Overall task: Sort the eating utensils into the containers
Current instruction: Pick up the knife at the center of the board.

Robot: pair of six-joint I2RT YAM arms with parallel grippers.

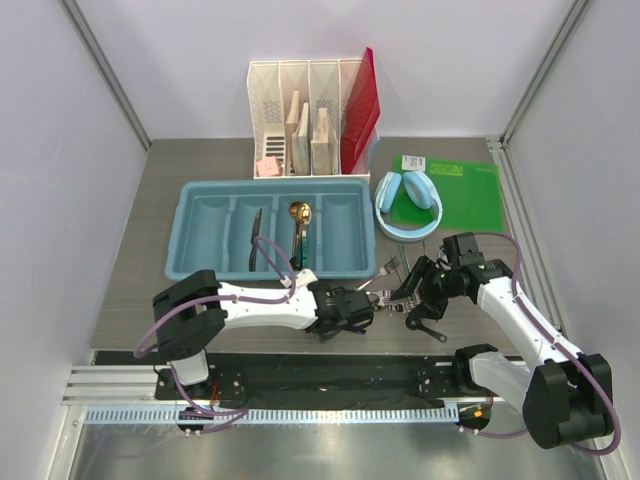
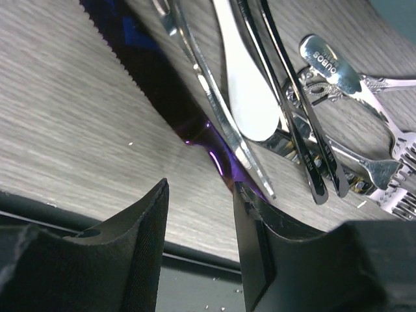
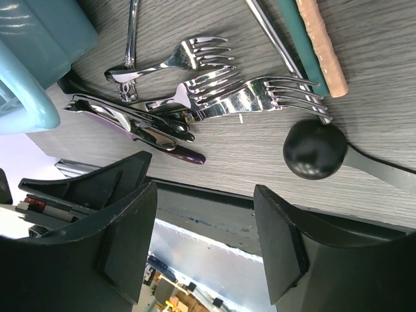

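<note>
Left claw (image 2: 200, 192) hovers low over the bench (image 1: 130, 290), jaws partly apart and clamped on nothing, tips just beside a purple knife (image 2: 156, 78). In the overhead view, left of centre, the tray (image 1: 190, 215) holds only a dark knife (image 1: 255, 238) in its second slot and two gold spoons (image 1: 299, 213) in its third. Forks (image 3: 214, 91) and a black spoon (image 3: 314, 148) lie unsorted by the right claw (image 3: 203, 192), whose jaws are wide apart and empty. Most of the sorting looks undone.
</note>
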